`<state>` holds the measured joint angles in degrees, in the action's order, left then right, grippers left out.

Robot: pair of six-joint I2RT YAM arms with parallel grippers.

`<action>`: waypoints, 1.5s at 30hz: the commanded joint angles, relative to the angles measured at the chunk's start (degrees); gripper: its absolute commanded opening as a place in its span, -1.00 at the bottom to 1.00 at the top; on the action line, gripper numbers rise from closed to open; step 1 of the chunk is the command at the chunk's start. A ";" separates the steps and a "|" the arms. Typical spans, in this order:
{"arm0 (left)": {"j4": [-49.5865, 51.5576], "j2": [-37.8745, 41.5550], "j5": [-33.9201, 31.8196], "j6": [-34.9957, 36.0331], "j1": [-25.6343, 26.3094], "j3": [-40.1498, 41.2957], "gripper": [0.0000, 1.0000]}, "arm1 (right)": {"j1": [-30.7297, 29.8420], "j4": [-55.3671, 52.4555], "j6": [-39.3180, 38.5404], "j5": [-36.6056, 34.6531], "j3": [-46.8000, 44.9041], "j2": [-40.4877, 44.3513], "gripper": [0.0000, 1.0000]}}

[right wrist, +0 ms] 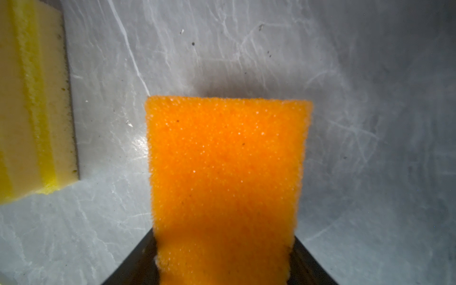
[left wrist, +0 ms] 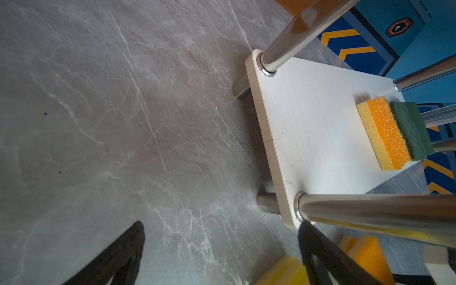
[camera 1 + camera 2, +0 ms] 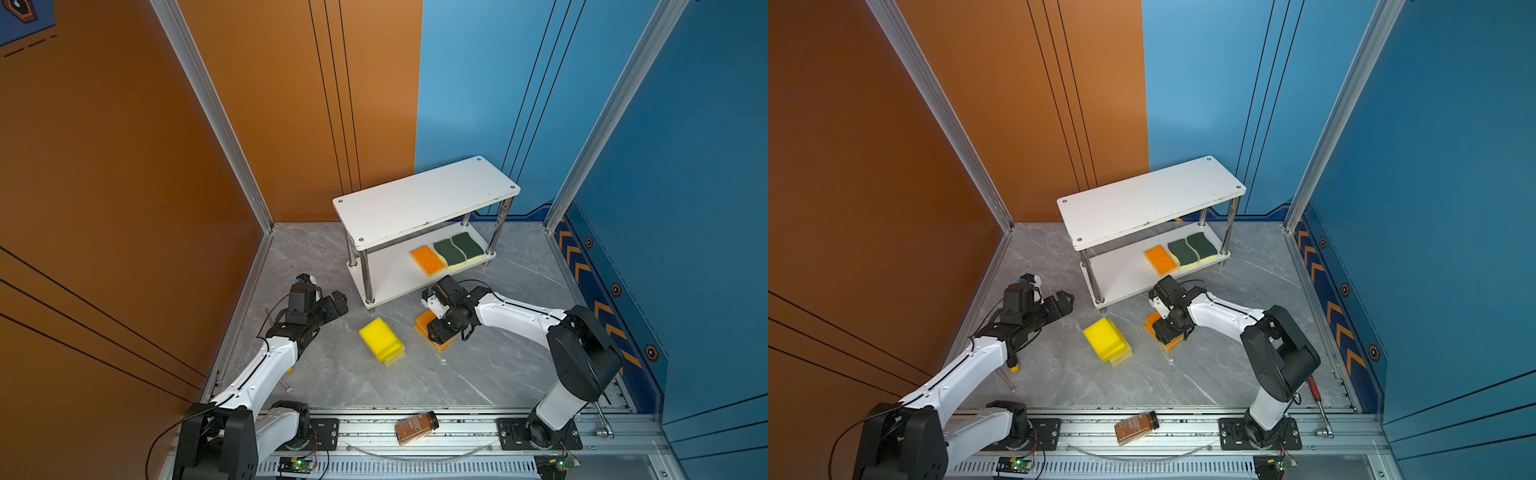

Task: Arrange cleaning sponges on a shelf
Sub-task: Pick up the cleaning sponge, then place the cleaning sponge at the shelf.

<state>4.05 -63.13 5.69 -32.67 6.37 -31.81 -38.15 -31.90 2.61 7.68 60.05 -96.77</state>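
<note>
Pinching the top orange sponge (image 1: 227,172) of its pile just nearer than the shelf (image 3: 424,199), right of the yellow stack (image 3: 380,338), the right gripper (image 3: 436,328) presses its fingers (image 1: 138,266) into the sponge's sides. Only the wrist view shows this, as the top views hide the jaws. The left gripper (image 3: 338,300) gapes empty, left of the shelf.

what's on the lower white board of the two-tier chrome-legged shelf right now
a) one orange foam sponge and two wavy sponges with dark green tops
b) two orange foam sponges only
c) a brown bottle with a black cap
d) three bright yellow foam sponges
a: in a top view the lower white board carries one orange foam sponge beside two wavy green-topped sponges.
</note>
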 commanded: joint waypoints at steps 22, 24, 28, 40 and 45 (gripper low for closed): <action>-0.54 0.08 1.08 -0.31 -0.39 0.96 0.96 | 2.72 8.34 1.23 1.39 1.52 9.57 0.12; -0.41 0.37 0.99 -0.32 -0.44 0.98 0.96 | 2.62 11.02 1.65 0.52 2.51 9.32 0.13; -0.19 0.90 0.90 -0.28 -0.42 1.05 0.96 | 2.52 14.95 2.11 -1.19 6.12 6.87 0.13; -0.03 1.79 0.92 -0.30 -0.48 1.51 0.96 | 2.16 16.13 0.06 -5.55 20.49 -6.70 0.15; 0.25 2.09 1.08 -0.33 -0.57 1.35 0.96 | 2.22 18.88 -0.15 -6.46 22.72 -10.37 0.15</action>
<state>4.08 -62.08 6.11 -32.67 6.37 -31.09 -35.68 -15.16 3.16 3.29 80.75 -105.93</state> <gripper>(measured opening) 0.978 0.576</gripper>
